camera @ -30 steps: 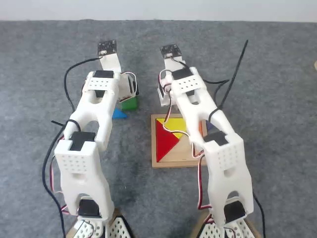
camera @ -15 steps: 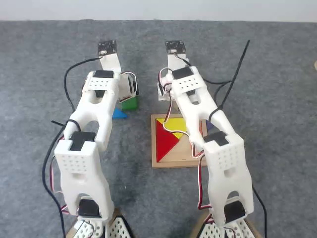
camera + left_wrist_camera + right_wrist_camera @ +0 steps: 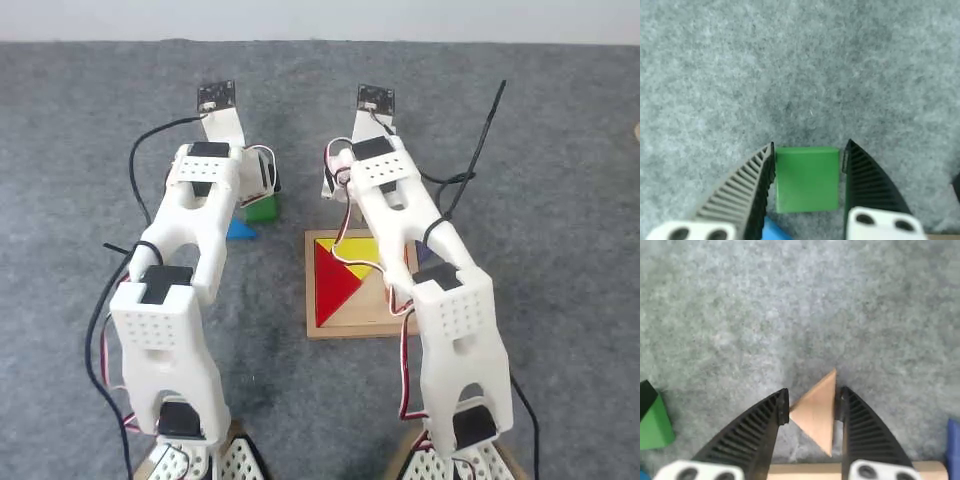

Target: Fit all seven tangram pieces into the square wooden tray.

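Note:
The square wooden tray (image 3: 345,328) lies right of centre and holds a red triangle (image 3: 335,287) and a yellow triangle (image 3: 360,250); the right arm hides its right part. Just beyond the tray's far edge (image 3: 805,471), my right gripper (image 3: 812,392) is shut on a plain wooden triangle (image 3: 815,410). On the carpet to the left, my left gripper (image 3: 810,147) is open around a green square (image 3: 807,177), which the high view shows as a green block (image 3: 263,208). A blue piece (image 3: 240,230) lies beside it.
Grey carpet covers the whole table. Another blue piece (image 3: 954,440) sits by the tray's far right corner. The green square (image 3: 652,427) also appears off to the side in the right wrist view. Open carpet stretches beyond both grippers.
The right arm's wrist has swung to the right while staying at the tray's far edge. The left arm has stayed still.

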